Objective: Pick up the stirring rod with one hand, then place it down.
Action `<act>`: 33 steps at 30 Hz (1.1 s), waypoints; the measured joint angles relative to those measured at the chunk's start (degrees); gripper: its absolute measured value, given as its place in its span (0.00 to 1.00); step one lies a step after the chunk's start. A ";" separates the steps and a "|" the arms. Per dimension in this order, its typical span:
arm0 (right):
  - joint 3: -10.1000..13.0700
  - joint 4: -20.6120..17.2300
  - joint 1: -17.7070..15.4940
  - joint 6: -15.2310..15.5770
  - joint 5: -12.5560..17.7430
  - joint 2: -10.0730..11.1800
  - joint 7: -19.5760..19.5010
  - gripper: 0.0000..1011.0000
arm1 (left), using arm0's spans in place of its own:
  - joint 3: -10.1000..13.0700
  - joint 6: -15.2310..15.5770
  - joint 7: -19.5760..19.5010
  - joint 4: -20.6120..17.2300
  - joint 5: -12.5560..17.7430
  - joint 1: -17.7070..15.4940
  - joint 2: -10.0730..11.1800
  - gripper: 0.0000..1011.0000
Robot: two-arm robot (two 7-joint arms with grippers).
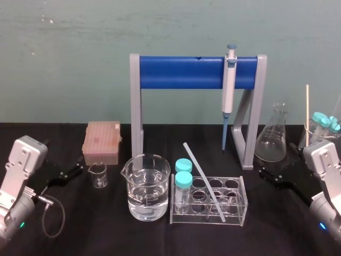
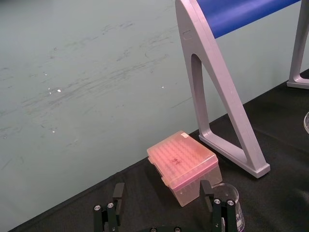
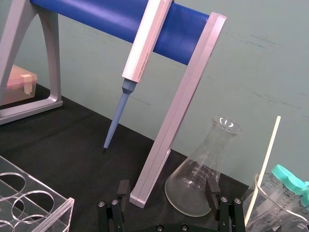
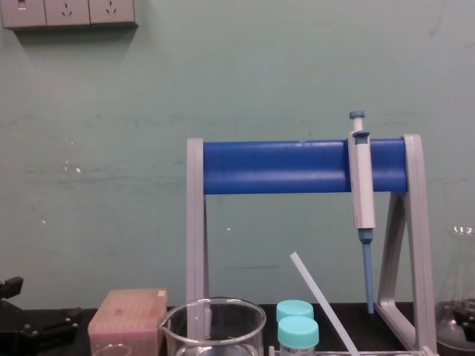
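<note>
A lab bench on a black table (image 1: 298, 234), seen from the robot's head, chest and wrists. The stirring rod (image 1: 202, 180), a translucent whitish stick, stands slanted in a clear test tube rack (image 1: 242, 205) at the near centre. Its lower end sits in a well toward the rack's near right and its upper end leans up and away to the far left, above two teal-capped tubes (image 1: 183, 173). From the chest we see the same slant, the rod (image 4: 323, 300) rising to the left in front of the blue pipette stand (image 4: 297, 167). The right gripper (image 1: 269, 175) rests low on the table just right of the rack, beside an Erlenmeyer flask (image 1: 273, 140). Its wrist camera shows the fingers spread wide with nothing between them (image 3: 167, 187). The left gripper (image 1: 77, 169) lies at the far left edge, equally spread and empty (image 2: 162, 192), with a small beaker (image 1: 97, 175) and a large beaker (image 1: 149, 181) of water between it and the rod. We judge the right gripper the nearer one: the rod lies to its left, and a grasp would need to close across the slanted shaft above the rack. No grasp has begun.
</note>
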 joint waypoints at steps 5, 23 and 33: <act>0.00 0.00 0.00 0.00 0.00 0.00 0.00 0.99 | 0.00 0.00 0.00 0.00 0.00 0.00 0.00 0.99; 2.57 0.05 1.32 -0.70 2.35 -1.55 2.50 0.99 | 0.00 0.00 0.00 0.00 0.00 0.00 0.00 0.99; 5.21 0.35 6.54 0.36 15.20 -7.11 15.49 0.99 | 0.00 0.00 0.00 0.00 0.00 0.00 0.00 0.99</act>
